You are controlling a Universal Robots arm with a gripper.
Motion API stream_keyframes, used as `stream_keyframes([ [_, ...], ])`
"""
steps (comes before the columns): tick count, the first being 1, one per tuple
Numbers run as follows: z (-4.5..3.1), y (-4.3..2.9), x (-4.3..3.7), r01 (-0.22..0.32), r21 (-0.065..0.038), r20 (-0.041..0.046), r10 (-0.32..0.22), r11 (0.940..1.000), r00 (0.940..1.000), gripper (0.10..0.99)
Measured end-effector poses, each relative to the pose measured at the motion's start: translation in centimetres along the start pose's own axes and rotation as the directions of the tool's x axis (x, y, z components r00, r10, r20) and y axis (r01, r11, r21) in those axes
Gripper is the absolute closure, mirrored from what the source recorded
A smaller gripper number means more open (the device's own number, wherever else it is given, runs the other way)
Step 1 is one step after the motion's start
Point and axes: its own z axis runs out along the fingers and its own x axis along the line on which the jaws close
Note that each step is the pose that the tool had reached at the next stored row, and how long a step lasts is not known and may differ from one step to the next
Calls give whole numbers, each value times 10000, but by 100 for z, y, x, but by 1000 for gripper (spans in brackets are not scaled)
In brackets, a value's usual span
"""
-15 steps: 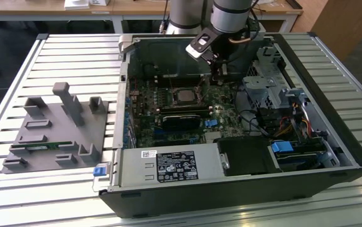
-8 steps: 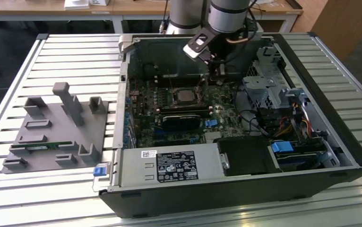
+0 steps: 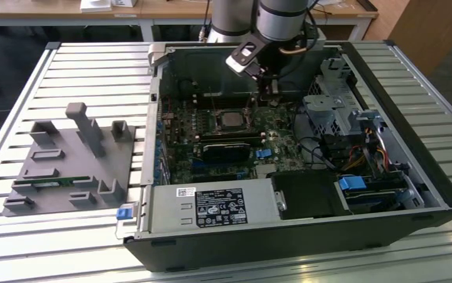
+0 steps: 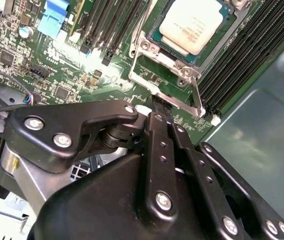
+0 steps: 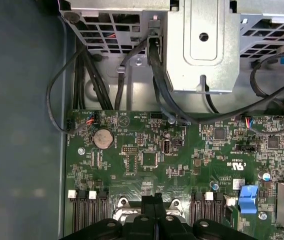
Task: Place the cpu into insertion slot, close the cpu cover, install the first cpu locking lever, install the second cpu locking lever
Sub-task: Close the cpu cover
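Surface: slatted metal table (image 3: 21, 76) under open computer case (image 3: 289, 243)
Cpu (image 4: 190, 23): seated in insertion slot (image 4: 157, 36)
Gripper (image 4: 160, 109): fingers together, near slot's edge

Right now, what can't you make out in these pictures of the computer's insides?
1. Under the cpu: its metal top covers everything, second wrist view.
2. Whether the gripper grips the silver lever: its fingertips hide the contact, second wrist view.
3. The cpu in the first wrist view: the gripper blocks it.
4. The lever in the exterior view: too small to follow.
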Motion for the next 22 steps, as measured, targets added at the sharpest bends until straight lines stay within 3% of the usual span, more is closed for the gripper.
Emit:
stream_keyframes([
  [22,1,-229,1,0,0,-1,0,10000,10000,980],
])
